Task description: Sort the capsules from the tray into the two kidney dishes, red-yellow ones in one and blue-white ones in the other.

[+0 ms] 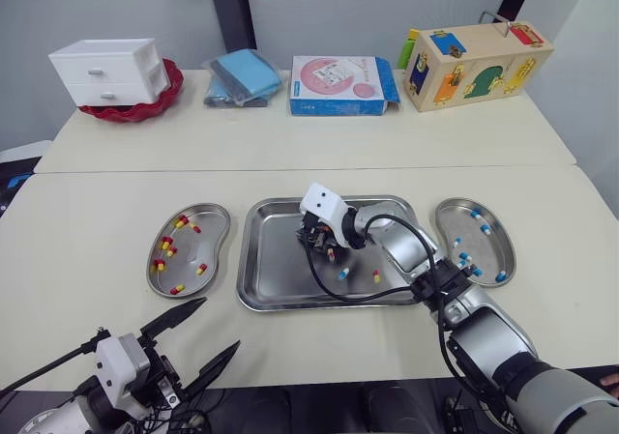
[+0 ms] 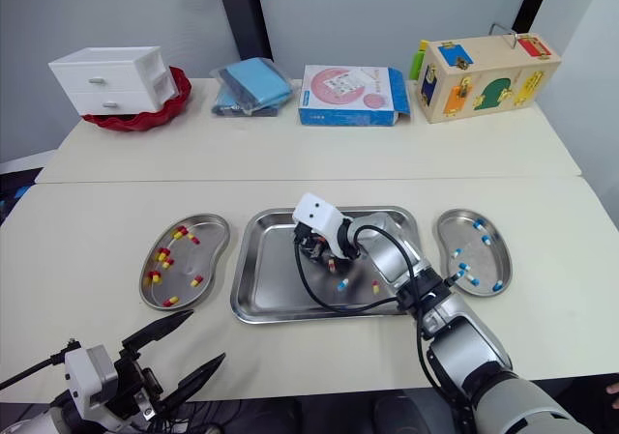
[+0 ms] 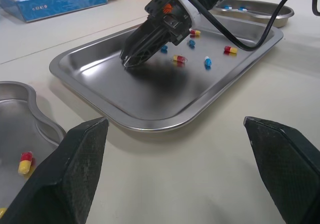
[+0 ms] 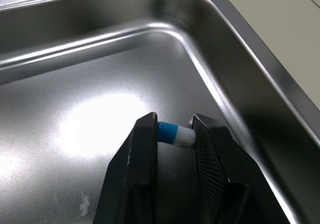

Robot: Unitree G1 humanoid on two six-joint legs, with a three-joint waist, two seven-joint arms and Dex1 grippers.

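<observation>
Counted: one tray [image 1: 253, 260]. Two dishes: left kidney dish [image 1: 215, 223] with seven red-yellow capsules [image 1: 201, 269] discernible, right kidney dish [image 1: 505, 245] with six blue-white capsules [image 1: 485, 228]. In tray: three loose red-yellow capsules [image 3: 230, 49], three loose blue-white capsules [image 3: 207, 62]. One gripped blue-white capsule [image 4: 175, 134] in right gripper [image 4: 175, 124]

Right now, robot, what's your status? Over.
Right gripper shut on blue-white capsule, low in tray. Left gripper open, near table's front edge. More capsules loose in tray. Way to right dish looks open.

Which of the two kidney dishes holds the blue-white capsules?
The right dish; its blue-white capsules set it apart, whereas the left dish holds red-yellow capsules.
</observation>
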